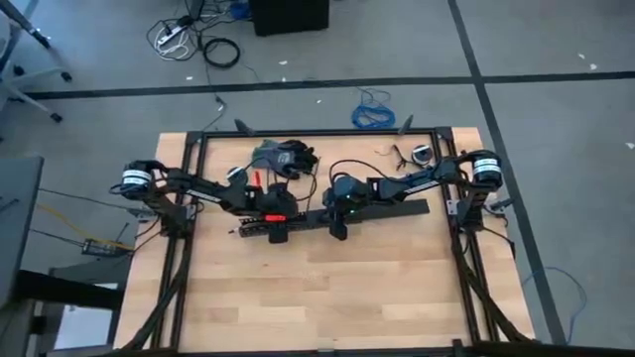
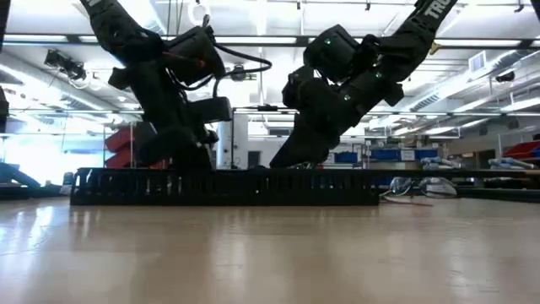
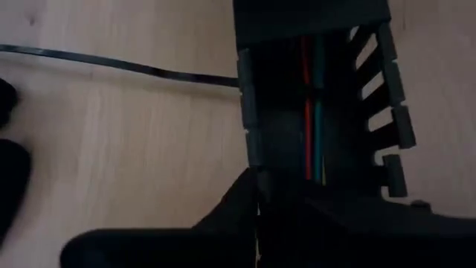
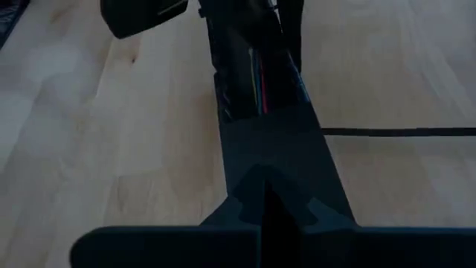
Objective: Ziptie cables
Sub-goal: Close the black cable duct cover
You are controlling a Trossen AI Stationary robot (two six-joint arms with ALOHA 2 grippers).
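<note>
Both grippers, left (image 1: 279,230) and right (image 1: 338,226), sit mid-frame on my slotted black duct (image 1: 397,210) holding cables (image 3: 311,112); both claws are closed on the duct.

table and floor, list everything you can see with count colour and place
duct: one, black, slotted, long, lying across the table middle
wires: a few, red, teal and dark, running inside the duct
strip: one, thin, black, flat on the wood beside the duct
glove: one, dark, far side of the table
blue cable: one coil, on the floor beyond the table
table: one, light wood, black frame
left end effector: on the duct's left part, fingers closed over its wall
right end effector: on the duct's middle, fingers closed over it
</note>
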